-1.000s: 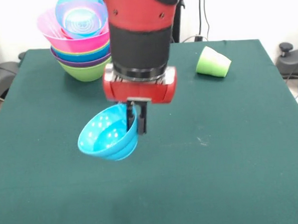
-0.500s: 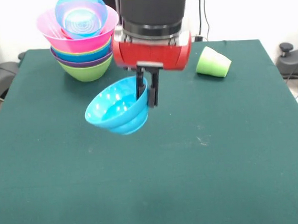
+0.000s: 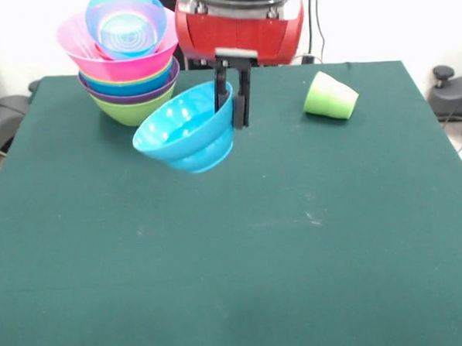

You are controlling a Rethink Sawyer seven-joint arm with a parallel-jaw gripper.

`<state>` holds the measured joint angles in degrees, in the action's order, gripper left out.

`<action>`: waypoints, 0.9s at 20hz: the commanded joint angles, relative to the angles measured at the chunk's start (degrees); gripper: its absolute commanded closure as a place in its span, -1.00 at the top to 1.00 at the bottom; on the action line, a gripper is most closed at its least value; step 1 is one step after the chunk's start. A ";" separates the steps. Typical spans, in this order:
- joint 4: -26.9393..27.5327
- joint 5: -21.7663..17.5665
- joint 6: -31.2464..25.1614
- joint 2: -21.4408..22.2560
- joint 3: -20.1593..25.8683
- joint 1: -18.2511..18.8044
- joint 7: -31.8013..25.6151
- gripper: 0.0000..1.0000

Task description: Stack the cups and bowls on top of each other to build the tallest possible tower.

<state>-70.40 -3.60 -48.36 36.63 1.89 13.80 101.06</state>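
Note:
My gripper (image 3: 232, 109) is shut on the rim of a cyan bowl (image 3: 184, 131) and holds it tilted, well above the table. The tower (image 3: 126, 58) of nested bowls stands at the back left: lime green at the base, then purple, blue, yellow and a big pink bowl, with a blue bowl (image 3: 125, 23) tilted on top. The held bowl hangs just to the right of and lower than the tower's top. A light green cup (image 3: 330, 96) lies on its side at the back right. The yellow-orange cup is out of view.
The green table (image 3: 297, 255) ends at its far edge just behind the tower. Cables hang at the wall behind, and black equipment (image 3: 446, 84) sits beyond the right edge.
The gripper has risen with the cyan bowl and moved toward the back of the table, closer to the tower. The tower and the green cup have not moved.

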 commanded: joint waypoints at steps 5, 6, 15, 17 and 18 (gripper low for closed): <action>-16.16 2.98 -7.27 6.16 -1.11 0.23 5.64 -1.00; -17.11 3.24 -7.32 6.76 -1.39 0.31 5.47 -1.00; -24.49 5.56 -6.82 12.09 -2.38 1.42 4.37 -1.00; -24.39 5.64 -8.08 12.83 -2.61 1.45 3.99 -1.00; -24.28 5.74 -8.70 13.14 -2.63 1.54 3.75 -1.00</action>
<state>-87.26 1.17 -48.84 47.53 -2.11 14.21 101.06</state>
